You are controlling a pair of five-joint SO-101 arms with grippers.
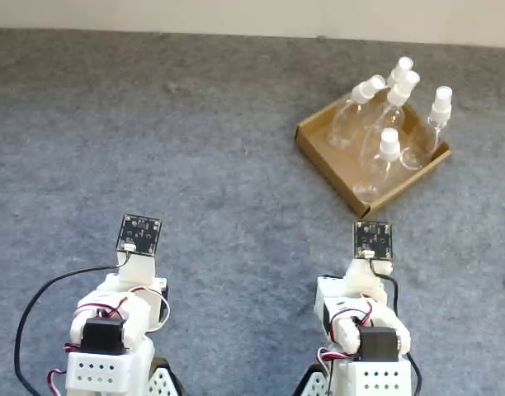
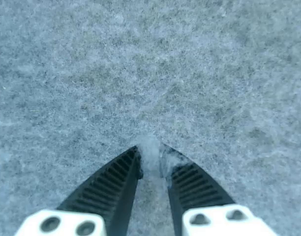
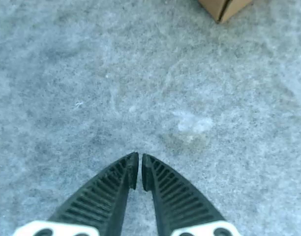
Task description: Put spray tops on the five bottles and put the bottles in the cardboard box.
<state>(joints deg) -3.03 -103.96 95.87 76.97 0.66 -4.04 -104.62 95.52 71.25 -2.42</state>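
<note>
The cardboard box (image 1: 323, 153) sits at the far right of the grey felt table. Several clear bottles (image 1: 376, 169) lie inside it, each with a white spray top (image 1: 389, 142) on. One corner of the box (image 3: 222, 7) is seen in the right wrist view. Both arms are folded back at the near edge, the left arm (image 1: 125, 305) and the right arm (image 1: 364, 313). My left gripper (image 2: 149, 150) points down at bare felt, shut but for a thin slit, holding nothing. My right gripper (image 3: 139, 160) is shut over bare felt, short of the box.
Grey felt covers the whole table (image 1: 153, 124). A pale wall edge runs along the far side (image 1: 236, 16). A black cable (image 1: 30, 305) loops beside the left arm's base.
</note>
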